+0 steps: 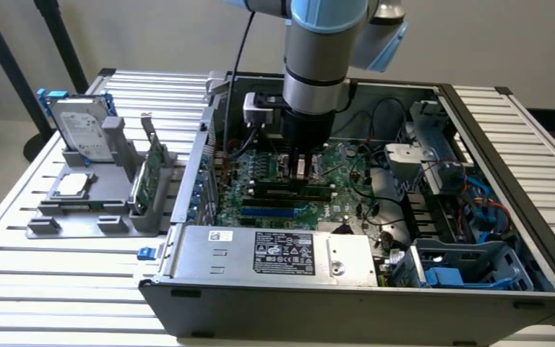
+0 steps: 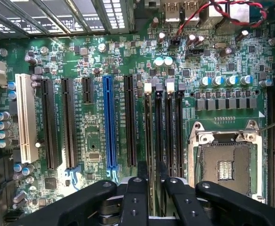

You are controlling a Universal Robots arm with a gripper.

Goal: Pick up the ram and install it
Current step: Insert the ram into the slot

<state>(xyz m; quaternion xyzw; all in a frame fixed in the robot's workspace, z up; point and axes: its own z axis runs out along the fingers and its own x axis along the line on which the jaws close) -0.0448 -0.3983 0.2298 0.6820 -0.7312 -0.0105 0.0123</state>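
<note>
Above the motherboard inside the open computer case, the gripper is lowered onto the 4 black memory slots. The ram is seen edge-on, standing in 1 slot directly ahead of the gripper, between the blue slot and the processor socket. The gripper is partly open, not clamped.
</note>
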